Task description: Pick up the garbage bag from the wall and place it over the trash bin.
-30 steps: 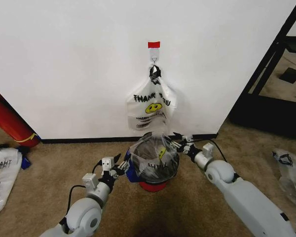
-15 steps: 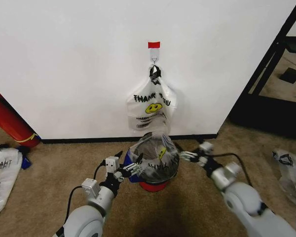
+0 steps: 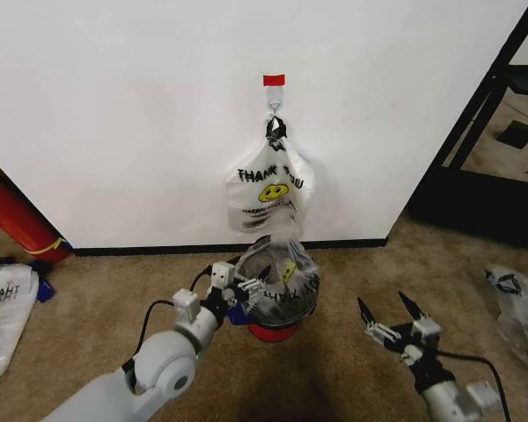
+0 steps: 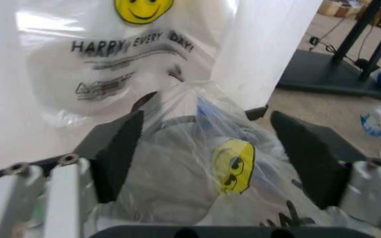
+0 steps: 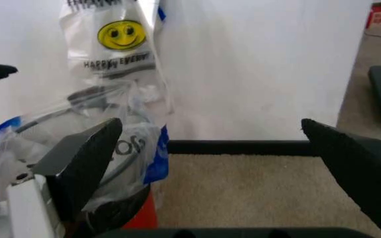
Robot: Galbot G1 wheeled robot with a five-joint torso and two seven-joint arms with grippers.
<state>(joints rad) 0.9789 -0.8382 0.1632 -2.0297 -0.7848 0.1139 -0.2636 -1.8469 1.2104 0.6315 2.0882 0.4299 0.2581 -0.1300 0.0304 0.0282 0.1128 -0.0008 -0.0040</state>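
1. The garbage bag with the blue piece sits over the trash bin, which stands on the carpet just below the wall. Its plastic puffs up above the bin's mouth, so I judge the step in hand to be seating the bag over the rim.
2. A second printed bag hangs from the metal hook directly above the bin. Its bottom comes close to the draped bag, so any tug should go down and outward, away from that hanging bag.
3. The left pincer is at the bin's left rim, fingers spread wide, touching or just beside the plastic; I cannot tell which. In the left wrist view its 2 dark pads straddle loose film, with nothing clamped.
4. To finish well, it should pinch only a fold of film at the rim and press it down the mesh, gently, since the thin plastic will likely tear or spring up.
5. The right pincer hangs well apart from the bin, to its right over the carpet, jaws wide and empty.
6. The bin looks light, so a sideways shove could tip it on its red base.
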